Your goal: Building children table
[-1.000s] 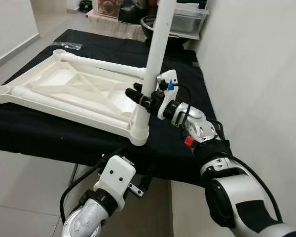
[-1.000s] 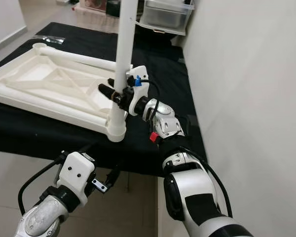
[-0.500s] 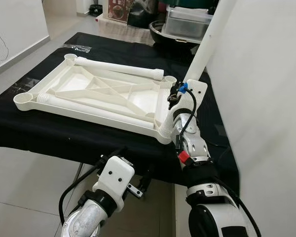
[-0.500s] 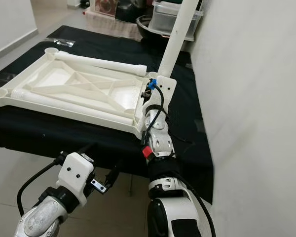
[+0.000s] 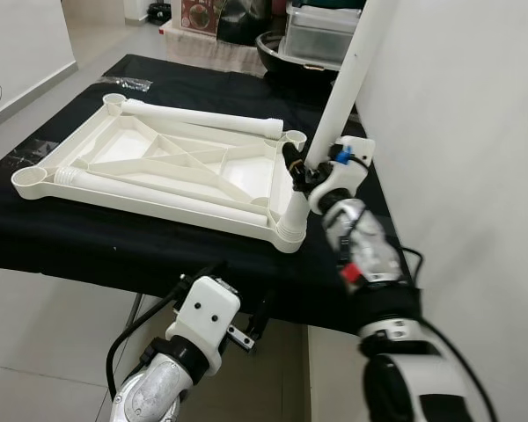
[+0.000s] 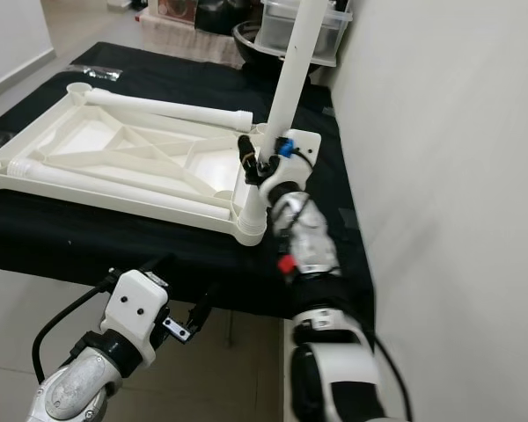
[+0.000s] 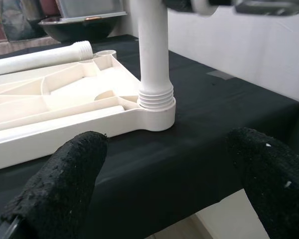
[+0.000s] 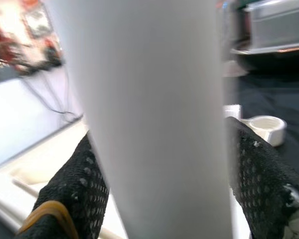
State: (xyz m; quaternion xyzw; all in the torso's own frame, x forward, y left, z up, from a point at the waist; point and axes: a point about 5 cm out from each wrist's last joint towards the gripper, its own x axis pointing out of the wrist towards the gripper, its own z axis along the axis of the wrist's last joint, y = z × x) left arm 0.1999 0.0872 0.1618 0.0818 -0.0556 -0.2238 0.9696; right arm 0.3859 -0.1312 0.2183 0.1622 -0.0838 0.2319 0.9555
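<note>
No readable writing or brand marks on any part. White plastic tabletop [image 5: 158, 167] lies upside down on the desk [image 5: 88, 237], which is covered in black cloth. Right gripper [image 5: 301, 167] has its jaws open around a white table leg [image 5: 339, 97], low on the shaft; the leg tilts slightly and its threaded end sits in the near right corner socket [image 5: 290, 230]. A second leg [image 5: 202, 119] lies along the far edge of the tabletop, a third [image 5: 158, 195] along the near edge. Left gripper [image 7: 159, 189] is held in front of the desk edge, jaws apart, holding nothing. Clear storage bin [image 5: 321, 31] beyond the desk.
</note>
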